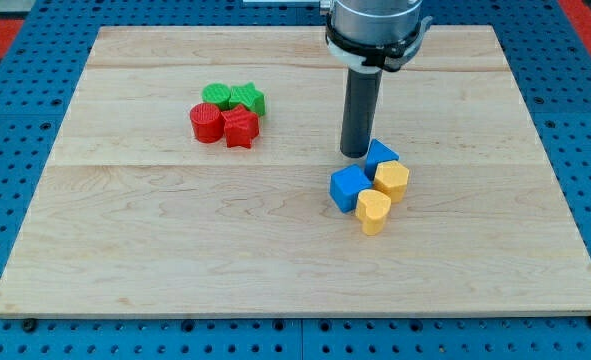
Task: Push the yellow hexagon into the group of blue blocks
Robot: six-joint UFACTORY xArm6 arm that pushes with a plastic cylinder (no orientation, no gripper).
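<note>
The yellow hexagon (392,181) sits right of the board's middle, touching two blue blocks: a blue block (380,155) just above it and a blue cube (350,188) to its left. A yellow heart-shaped block (373,211) lies just below, touching the blue cube and the hexagon. My tip (355,153) rests on the board just left of the upper blue block, above the blue cube, up and to the left of the hexagon.
A cluster sits at the upper left of the wooden board (175,250): a green cylinder (216,96), a green star (247,98), a red cylinder (206,122) and a red star (240,127). A blue pegboard surrounds the board.
</note>
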